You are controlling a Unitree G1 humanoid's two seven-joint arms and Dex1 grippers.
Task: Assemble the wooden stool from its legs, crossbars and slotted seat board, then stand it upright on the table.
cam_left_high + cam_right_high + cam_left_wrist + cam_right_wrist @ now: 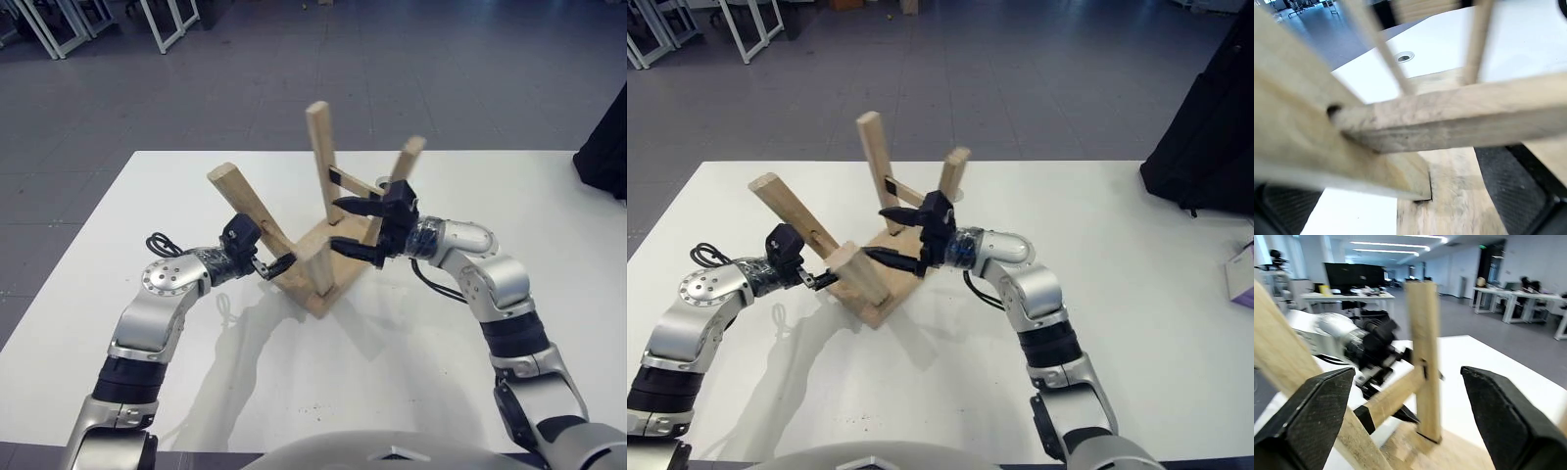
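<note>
- Seat board: nearest, resting on the table. The board lies flat, about mid-table and a shade toward the far edge.
- Stool is upside down. Legs slant up and away from the board: one to the left, one in the middle, one to the right. I cannot pick out a fourth.
- Crossbar: thin, seated between the middle and right legs.
- Wood is pale and bare. The left wrist view shows a leg let into a slot in the board.
- Left gripper: at the board's left edge by a leg's foot, fingers either side of the wood — seemingly pinching the board.
- Right gripper: fingers open in the space between the legs, touching nothing. In the right wrist view a leg stands clear beyond the pads.
- Step, by my reading: joinery looks done — the turn-over is still to come.
- Next move calls for the right fingers to close on a leg. Both arms then roll the stool over together, keeping the joints from pulling out, until the legs' ends meet the table.
</note>
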